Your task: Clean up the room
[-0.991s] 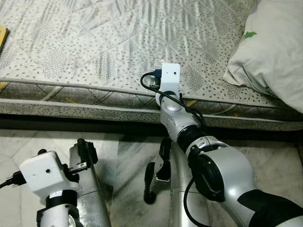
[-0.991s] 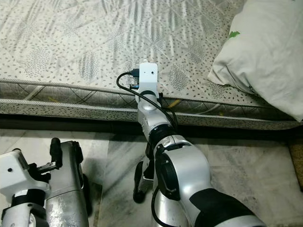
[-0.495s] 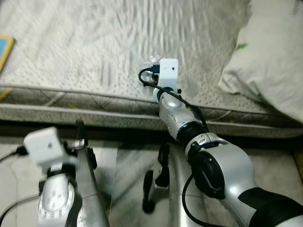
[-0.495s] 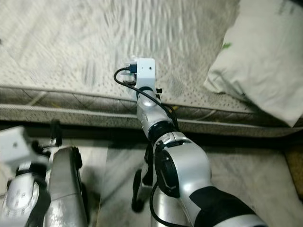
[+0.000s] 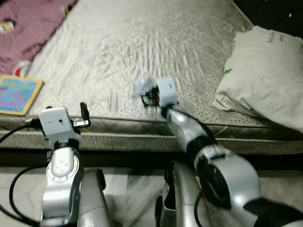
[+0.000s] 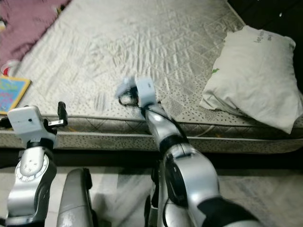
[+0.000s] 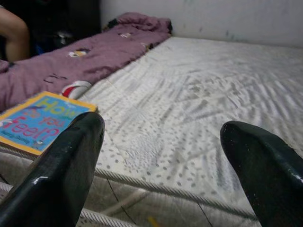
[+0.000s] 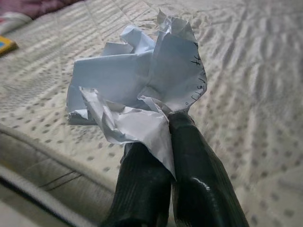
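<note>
Nearest the camera, the left gripper (image 7: 161,156) is held up at the near edge of the bed (image 5: 118,52), its fingers (image 7: 61,175) spread wide with nothing between them. It appears to be kept ready rather than engaged. Just beyond the mattress edge, over the patterned sheet, the right gripper (image 8: 161,142) is raised with its fingers (image 8: 199,179) pressed together on a crumpled paper (image 8: 137,90). The paper is pinched at its lower folds, so most of it stands free above the fingertips and clear of the sheet. This grip is judged adequate for carrying, though the light wad could slip if it is swung quickly. In the head views the same paper (image 5: 143,87) is seen as a pale blur beside the wrist camera housing.

Further along the near edge, on the robot's left, a colourful book (image 5: 18,94) lies flat on the bed, and it is likely still to be tidied. On the right a white pillow (image 5: 265,75) rests on the mattress. At the far left a purple blanket (image 7: 80,54) is spread along the bed.
</note>
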Available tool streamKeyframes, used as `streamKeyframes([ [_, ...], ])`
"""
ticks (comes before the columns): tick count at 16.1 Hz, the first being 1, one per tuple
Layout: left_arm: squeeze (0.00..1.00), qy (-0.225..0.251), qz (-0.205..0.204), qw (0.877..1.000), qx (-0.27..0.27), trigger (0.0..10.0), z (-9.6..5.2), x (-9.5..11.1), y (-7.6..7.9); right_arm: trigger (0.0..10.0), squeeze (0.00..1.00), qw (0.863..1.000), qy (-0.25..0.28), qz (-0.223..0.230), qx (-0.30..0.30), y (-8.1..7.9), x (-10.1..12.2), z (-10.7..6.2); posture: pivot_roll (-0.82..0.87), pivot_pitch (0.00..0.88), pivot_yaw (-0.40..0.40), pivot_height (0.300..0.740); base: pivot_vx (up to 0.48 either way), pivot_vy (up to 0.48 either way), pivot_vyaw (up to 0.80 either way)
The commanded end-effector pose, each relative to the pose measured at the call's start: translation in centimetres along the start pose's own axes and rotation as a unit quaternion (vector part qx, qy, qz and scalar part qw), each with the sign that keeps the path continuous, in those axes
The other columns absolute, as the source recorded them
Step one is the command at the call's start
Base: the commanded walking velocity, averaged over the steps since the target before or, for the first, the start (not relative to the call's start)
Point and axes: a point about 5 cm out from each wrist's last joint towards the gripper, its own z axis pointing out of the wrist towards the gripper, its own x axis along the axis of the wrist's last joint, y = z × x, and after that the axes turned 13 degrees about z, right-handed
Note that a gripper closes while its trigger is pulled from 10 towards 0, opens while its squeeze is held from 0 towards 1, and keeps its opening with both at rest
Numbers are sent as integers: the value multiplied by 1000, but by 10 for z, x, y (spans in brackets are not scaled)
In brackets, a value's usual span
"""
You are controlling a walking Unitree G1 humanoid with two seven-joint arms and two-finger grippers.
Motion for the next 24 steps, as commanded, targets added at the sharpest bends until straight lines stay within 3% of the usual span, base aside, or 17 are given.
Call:
streamKeyframes([
  [1,0,-3,-9,1000,1,10000,1,-3,2,0,0,999,41,23,-4,6,8,-4,21,0,-40,532,0,0,0],
  [5,0,2,-15,1000,-2,10000,-2,-10,2,0,0,989,109,51,-86,43,2,-29,4,0,-26,532,0,0,0],
  [6,0,10,-19,1000,-8,10000,-5,-13,1,2078,0,988,136,21,-75,54,5,-47,-4,0,-26,532,0,0,0],
  [7,0,15,-18,1000,-13,10000,-5,-13,0,8510,0,988,145,5,-61,54,8,-53,-6,0,-26,532,0,0,0],
  [8,0,12,-15,1000,-10,10000,-6,-14,0,10000,0,987,156,-22,-42,52,9,-60,-8,0,-32,532,0,0,0],
  [10,0,16,6,1000,-13,10000,-9,-15,-1,10000,0,986,159,-40,-43,50,3,-76,-15,0,-36,532,0,0,0],
  [11,0,16,2,1000,-12,10000,-11,-15,-1,10000,0,988,155,-13,-15,48,-2,-86,-21,0,-31,532,0,0,0],
  [12,0,17,3,1000,-10,10000,-12,-15,-1,10000,0,988,155,-18,-16,49,-2,-93,-26,0,-25,532,0,0,0],
  [14,0,10,1,1000,-26,10000,-15,-19,2,10000,0,989,140,-38,-41,55,-14,-124,-38,0,-24,532,0,0,0],
  [16,0,10,-9,999,-33,10000,-15,-17,6,10000,0,991,116,-54,-48,59,-27,-139,-42,0,-28,532,0,0,0],
  [18,0,19,-16,999,-45,10000,-17,-14,8,10000,0,987,131,-64,-69,62,-25,-141,-49,0,-25,532,0,0,0],
  [20,0,26,-2,999,-36,10000,-22,-14,3,10000,0,976,172,-79,-105,61,-8,-132,-57,0,-17,532,0,0,0],
  [21,0,25,12,999,-17,10000,-28,-16,-4,10000,0,975,185,-47,-111,59,0,-131,-45,0,-19,532,0,0,0],
  [24,0,-5,8,1000,12,10000,-37,-23,-14,10000,0,979,149,-43,-134,54,-15,-133,-37,0,-33,532,0,0,0],
])
